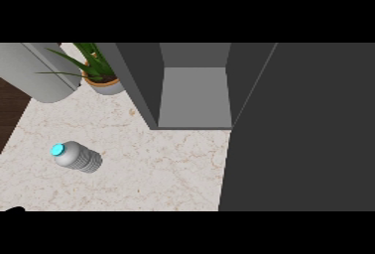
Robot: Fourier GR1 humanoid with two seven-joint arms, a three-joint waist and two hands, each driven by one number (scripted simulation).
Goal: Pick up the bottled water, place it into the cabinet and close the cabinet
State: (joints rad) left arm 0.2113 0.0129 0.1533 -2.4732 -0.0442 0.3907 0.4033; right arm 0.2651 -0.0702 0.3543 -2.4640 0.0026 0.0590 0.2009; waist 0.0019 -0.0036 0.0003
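On the counter at eight o'clock, the bottle [77, 157] rests ungrasped, well apart from the open cabinet [194, 96] at twelve; the left hand [15, 209] shows only as a sliver at seven, its pose untellable, so every step remains.

Lit evenly and diffusely throughout. Brightest on the pale marbled counter [147, 173] in front of and to the left of the cabinet [194, 94]. Dimmer within the cabinet: mid-grey on floor and back wall, darker on the left inner wall. Darkest on the door panel [307, 129] right of the cabinet, a flat matte charcoal. Faintly shaded on the counter just beneath the bottled water [79, 158], left of and in front of the cabinet, with its cap a vivid cyan. Softly graded from light to grey along the rounded grey body [40, 69] far left of the cabinet. Drawn with straight cabinet edges up to the margins.
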